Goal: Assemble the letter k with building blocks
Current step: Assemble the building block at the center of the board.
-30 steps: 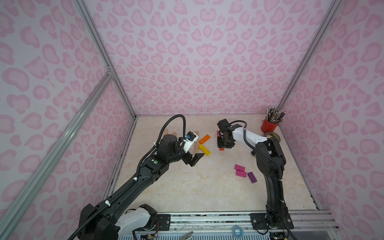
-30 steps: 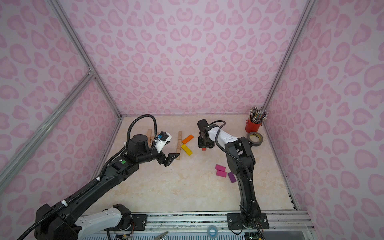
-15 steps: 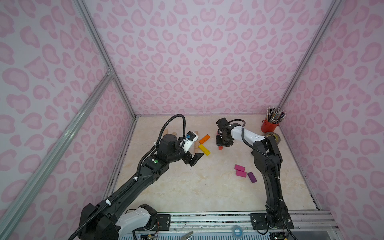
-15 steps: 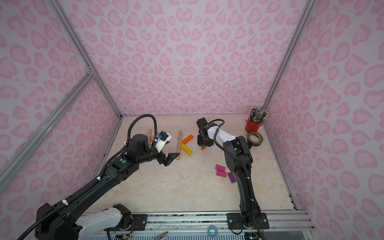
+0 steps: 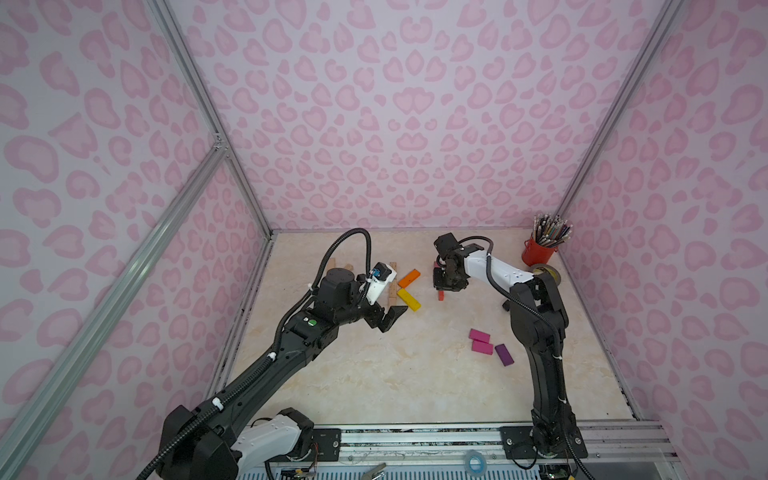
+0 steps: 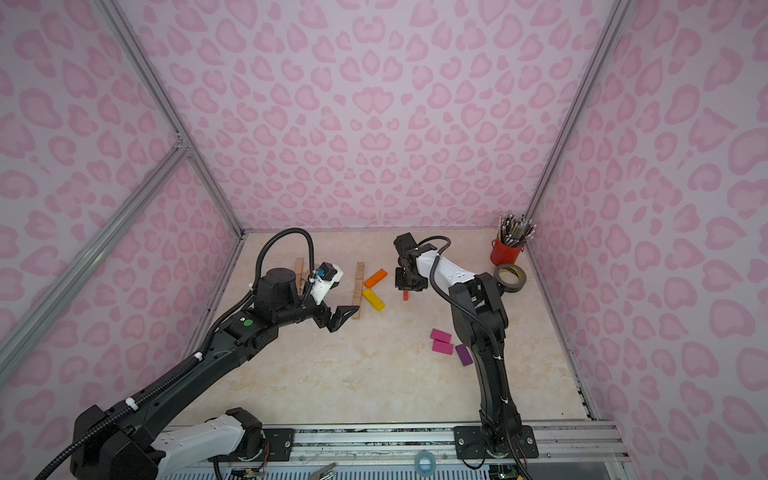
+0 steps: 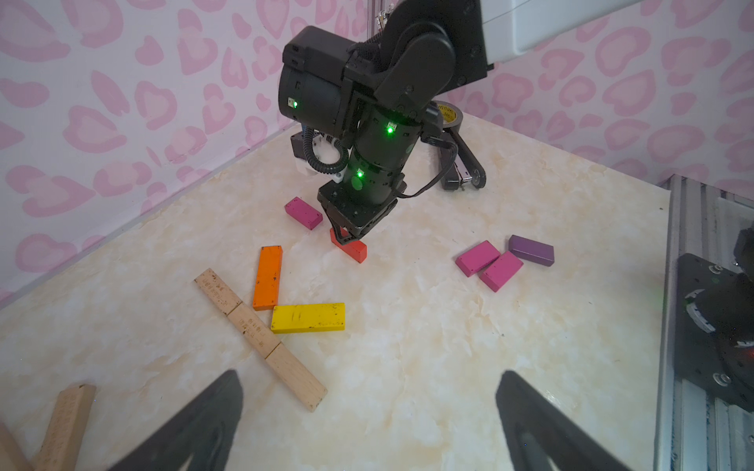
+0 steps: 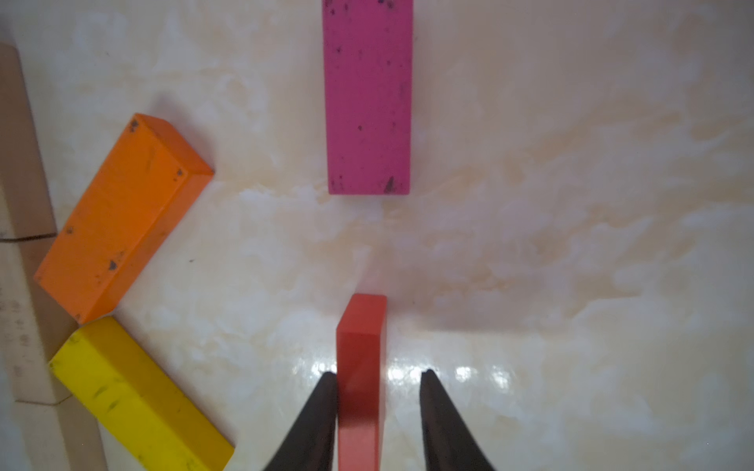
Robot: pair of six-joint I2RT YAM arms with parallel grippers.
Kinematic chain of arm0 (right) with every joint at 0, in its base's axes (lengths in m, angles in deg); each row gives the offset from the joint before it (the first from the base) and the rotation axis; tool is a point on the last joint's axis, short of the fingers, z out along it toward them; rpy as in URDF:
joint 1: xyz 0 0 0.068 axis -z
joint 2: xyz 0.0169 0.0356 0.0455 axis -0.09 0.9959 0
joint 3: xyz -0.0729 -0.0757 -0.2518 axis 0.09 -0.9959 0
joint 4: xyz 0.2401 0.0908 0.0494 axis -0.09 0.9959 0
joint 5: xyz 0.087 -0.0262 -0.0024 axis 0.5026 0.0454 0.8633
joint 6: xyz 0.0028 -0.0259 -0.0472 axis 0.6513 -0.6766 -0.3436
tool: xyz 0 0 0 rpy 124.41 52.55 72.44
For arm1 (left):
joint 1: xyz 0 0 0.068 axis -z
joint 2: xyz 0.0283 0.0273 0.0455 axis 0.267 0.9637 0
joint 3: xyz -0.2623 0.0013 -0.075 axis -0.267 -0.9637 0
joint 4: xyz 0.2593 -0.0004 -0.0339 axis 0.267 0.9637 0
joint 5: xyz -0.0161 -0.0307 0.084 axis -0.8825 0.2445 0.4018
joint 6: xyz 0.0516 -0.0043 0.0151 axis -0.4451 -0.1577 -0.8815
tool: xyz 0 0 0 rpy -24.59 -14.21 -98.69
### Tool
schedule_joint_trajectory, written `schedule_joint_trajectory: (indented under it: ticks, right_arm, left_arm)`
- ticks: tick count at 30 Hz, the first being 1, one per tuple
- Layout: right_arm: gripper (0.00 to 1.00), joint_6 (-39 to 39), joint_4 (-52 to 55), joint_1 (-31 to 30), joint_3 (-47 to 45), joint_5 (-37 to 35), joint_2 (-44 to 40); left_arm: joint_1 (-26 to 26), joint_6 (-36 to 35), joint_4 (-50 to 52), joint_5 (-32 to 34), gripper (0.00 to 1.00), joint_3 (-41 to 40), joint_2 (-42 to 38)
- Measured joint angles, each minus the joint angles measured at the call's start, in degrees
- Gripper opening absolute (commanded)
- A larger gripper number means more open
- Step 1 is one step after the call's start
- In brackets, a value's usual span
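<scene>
A cream, marble-patterned table (image 5: 374, 374) is being enclosed on three sides by walls (image 5: 395, 124) papered in pink heart-like blotches. The walls are being braced by aluminium struts (image 5: 195, 83). A metal rail (image 5: 415, 432) carrying both arm bases is being shown along the 6 o'clock edge in both top views.

Printed marks are being carried by the plain wooden bars (image 7: 245, 322), and lettering by the yellow core of the grey tape roll (image 7: 448, 115). Neither is being resolved sharply enough to be read.

With the far wall taken as 12, a red cup of pencils (image 5: 538, 251) is being kept in the 2 o'clock corner, with the tape roll just beside it. At 11 o'clock the wooden bars are being laid end to end in a line. An orange block (image 7: 268, 277) is being angled off that line toward 1 o'clock and a yellow block (image 7: 308, 317) toward 5. Two magenta blocks (image 7: 489, 265) and a purple block (image 7: 531, 250) are being left together at 4 o'clock. A third magenta block (image 7: 303, 213) is lying near 12.

The left gripper (image 7: 369, 383) is being held wide apart and empty above the near end of the wooden line. The right gripper (image 8: 377, 375) is being pointed downward, jaws narrow, astride the red block (image 8: 361, 346), which is resting on the table at 1 o'clock. The block is being touched by one finger (image 8: 322, 407), while a slim gap is being left at the other finger (image 8: 440, 407).
</scene>
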Motion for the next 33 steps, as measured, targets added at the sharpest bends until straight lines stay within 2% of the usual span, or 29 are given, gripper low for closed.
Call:
schedule_joint_trajectory:
  ticks: [12, 14, 22, 28, 31, 33]
  right_arm:
    - [0.29, 1.3, -4.7, 2.2, -4.9, 4.9, -1.1]
    - [0.31, 1.3, -5.3, 2.7, -5.4, 5.8, -1.3]
    - [0.47, 1.0, -5.4, 2.6, -6.7, 3.8, -4.6]
    - [0.57, 0.9, -4.4, 0.3, -5.2, 0.2, -3.6]
    - [0.58, 0.9, -3.8, -0.7, -4.3, -1.6, -2.6]
    - [0.55, 1.1, -3.6, -0.8, -3.6, -2.6, -1.7]
  left_arm:
    - [-0.1, 0.0, 0.2, 0.1, 0.99, 0.2, 0.3]
    - [-0.1, 0.0, 0.2, 0.1, 0.99, 0.2, 0.3]
    - [-0.1, -0.2, 0.2, 0.1, 0.99, 0.2, 0.4]
    - [-0.1, -0.2, 0.2, 0.1, 0.99, 0.3, 0.4]
    - [-0.1, -0.4, 0.2, 0.2, 0.99, 0.3, 0.3]
    - [-0.1, -0.8, 0.2, 0.2, 0.99, 0.3, 0.3]
